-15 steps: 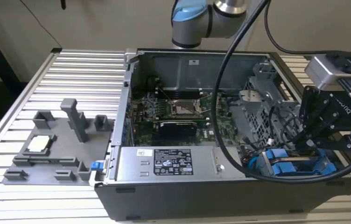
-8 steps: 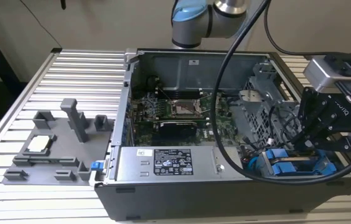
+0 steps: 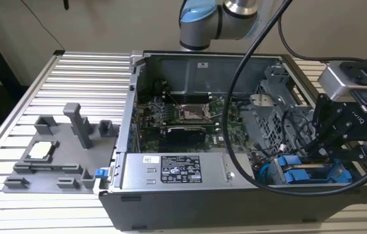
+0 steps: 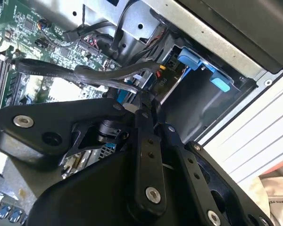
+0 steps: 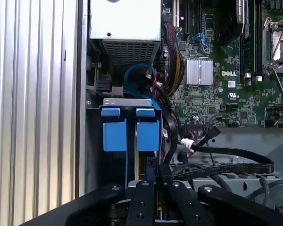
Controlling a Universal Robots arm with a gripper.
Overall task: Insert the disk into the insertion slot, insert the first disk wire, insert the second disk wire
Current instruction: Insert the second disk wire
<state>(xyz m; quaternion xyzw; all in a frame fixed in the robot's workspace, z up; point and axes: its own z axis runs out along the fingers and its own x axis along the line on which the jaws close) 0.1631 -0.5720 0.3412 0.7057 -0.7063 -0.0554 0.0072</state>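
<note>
The grey insertion slot sits in the case's front corner at the exterior view's right, with blue plastic tabs over it. A thin edge of the disk stands between the blue parts; its body is hidden. My gripper reaches down into this corner, just above the slot. In both wrist views its fingers meet at the slot's open end. My gripper is shut on the end of a flat black disk wire. That wire trails away across the motherboard from my gripper.
A silver labelled power-supply box lies along the case's front. The motherboard and a perforated grey cage are behind. Loose wire bundles crowd the slot. A grey fixture stands on the slatted table.
</note>
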